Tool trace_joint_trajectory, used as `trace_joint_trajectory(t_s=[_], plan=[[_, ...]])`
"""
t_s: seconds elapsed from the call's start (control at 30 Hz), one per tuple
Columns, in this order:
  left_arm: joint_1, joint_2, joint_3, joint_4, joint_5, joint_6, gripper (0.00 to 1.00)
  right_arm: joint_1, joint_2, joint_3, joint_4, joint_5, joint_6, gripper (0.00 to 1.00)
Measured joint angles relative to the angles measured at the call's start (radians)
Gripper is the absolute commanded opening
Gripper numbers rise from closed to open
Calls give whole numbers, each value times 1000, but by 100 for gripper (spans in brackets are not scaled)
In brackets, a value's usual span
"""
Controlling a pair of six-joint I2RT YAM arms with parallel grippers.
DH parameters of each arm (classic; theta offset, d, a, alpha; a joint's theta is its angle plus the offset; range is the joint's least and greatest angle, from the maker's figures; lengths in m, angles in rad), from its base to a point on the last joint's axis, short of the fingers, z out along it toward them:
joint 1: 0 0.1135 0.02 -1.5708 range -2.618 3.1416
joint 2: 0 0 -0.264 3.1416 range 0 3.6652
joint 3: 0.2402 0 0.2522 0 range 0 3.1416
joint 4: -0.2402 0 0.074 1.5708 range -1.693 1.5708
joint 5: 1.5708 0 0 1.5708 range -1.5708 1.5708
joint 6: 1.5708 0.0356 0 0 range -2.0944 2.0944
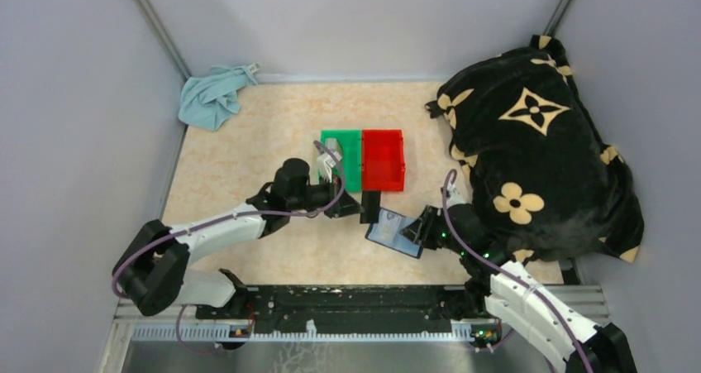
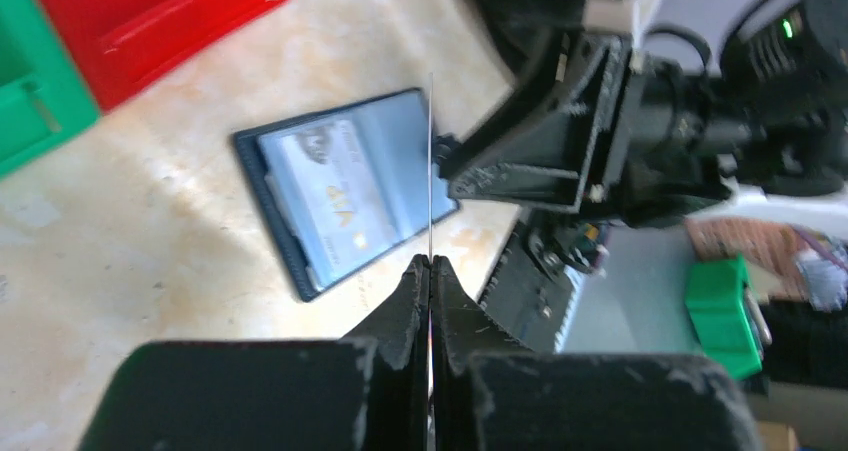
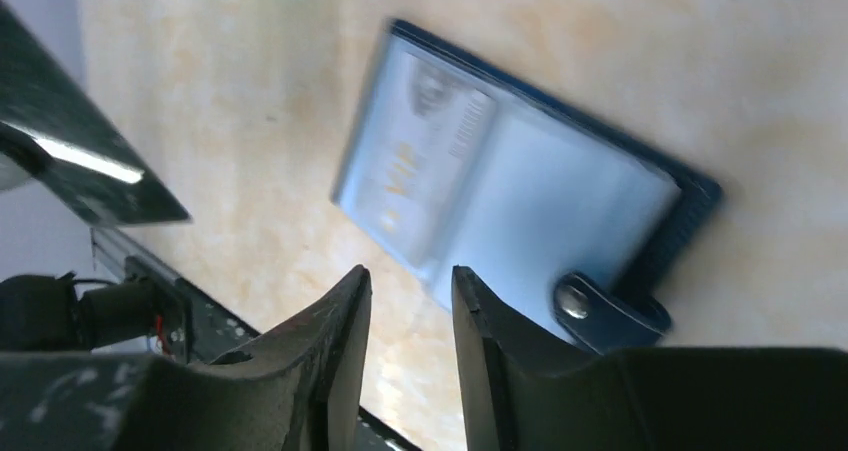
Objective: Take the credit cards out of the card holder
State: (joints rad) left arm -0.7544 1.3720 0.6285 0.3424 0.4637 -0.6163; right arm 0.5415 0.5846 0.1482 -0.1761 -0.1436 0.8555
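Observation:
The navy card holder (image 1: 395, 232) lies open on the table in front of the red bin. One pale card (image 2: 335, 186) with gold marks sits in its clear pocket, also seen in the right wrist view (image 3: 420, 161). The snap tab (image 3: 600, 309) points toward my right gripper. My left gripper (image 1: 357, 208) is shut on a thin dark card (image 1: 372, 205), held roughly level just left of the holder; the left wrist view shows this card edge-on (image 2: 431, 171). My right gripper (image 1: 420, 229) is open and empty at the holder's right edge, with one finger (image 3: 500, 351) over its border.
A green bin (image 1: 350, 145) and a red bin (image 1: 383, 160) stand side by side behind the holder; something grey lies in the green one. A black flower-patterned blanket (image 1: 537, 150) fills the right side. A light blue cloth (image 1: 213, 96) lies at the back left.

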Motion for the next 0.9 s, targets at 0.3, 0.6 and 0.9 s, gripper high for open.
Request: trace_joint_trajectory(t_s=[0.3, 0.6, 0.9], plan=[[17, -86, 12, -51, 361, 46, 0, -30, 34, 264, 230, -314, -148, 48], [17, -138, 1, 49, 518, -12, 0, -30, 37, 349, 278, -510, -192, 43], [17, -124, 0, 161, 565, -87, 0, -30, 13, 351, 203, -555, -225, 38]])
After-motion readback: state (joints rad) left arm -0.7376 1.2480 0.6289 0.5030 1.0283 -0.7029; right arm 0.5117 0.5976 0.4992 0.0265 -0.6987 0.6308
